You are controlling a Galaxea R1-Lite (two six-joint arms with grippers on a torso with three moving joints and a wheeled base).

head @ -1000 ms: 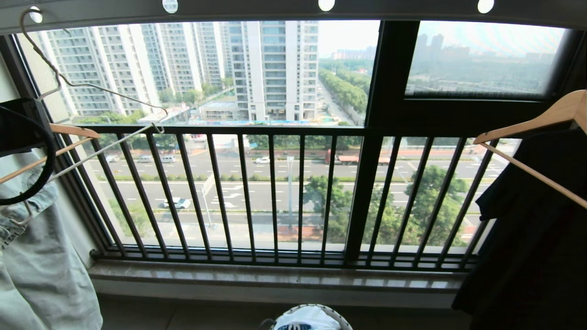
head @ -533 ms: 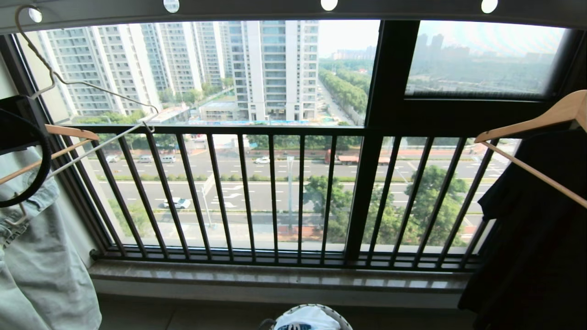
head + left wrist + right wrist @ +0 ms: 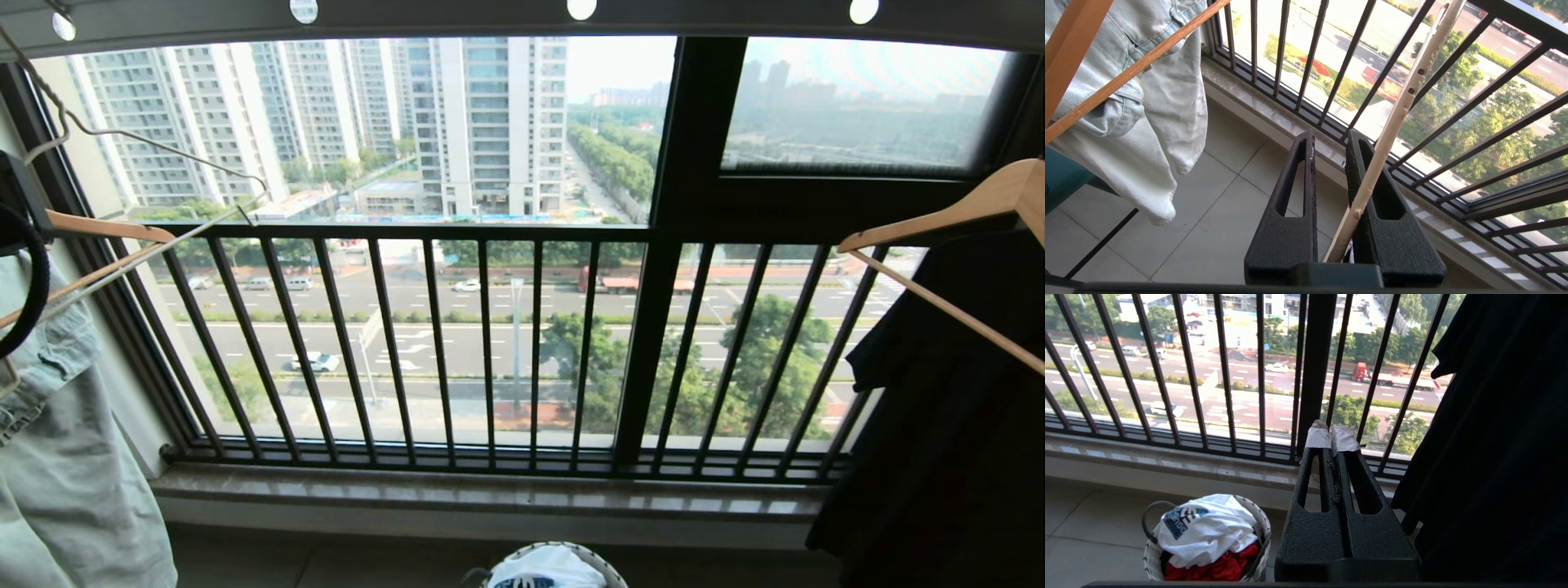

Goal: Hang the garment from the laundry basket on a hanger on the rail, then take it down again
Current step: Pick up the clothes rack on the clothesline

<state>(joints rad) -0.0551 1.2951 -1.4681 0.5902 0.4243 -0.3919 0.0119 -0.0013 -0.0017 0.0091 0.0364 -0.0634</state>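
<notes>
My left gripper (image 3: 1331, 136) is shut on the lower bar of the thin cream hanger (image 3: 1396, 118); the bar lies against one finger. In the head view that hanger (image 3: 163, 151) hangs tilted at the far upper left, below the grey holed rail (image 3: 441, 15), and its hook top runs out of the picture. The white garment (image 3: 1208, 526) with its blue print lies crumpled on top in the laundry basket (image 3: 1261, 531) on the floor by the sill, also low in the head view (image 3: 547, 567). My right gripper (image 3: 1333, 437) is shut and empty, parked above the floor to the right of the basket.
A pale denim garment (image 3: 57, 457) hangs on a wooden hanger at the left, close to my left gripper. A black shirt (image 3: 939, 408) on another wooden hanger (image 3: 939, 212) fills the right side. Black window railing (image 3: 490, 343) and a stone sill (image 3: 490, 490) lie ahead. A red cloth (image 3: 1216, 567) sits under the garment.
The cream hanger and my left gripper have shifted left toward the picture's edge, and the hook's top has gone out of view. The right arm and the basket have not moved.
</notes>
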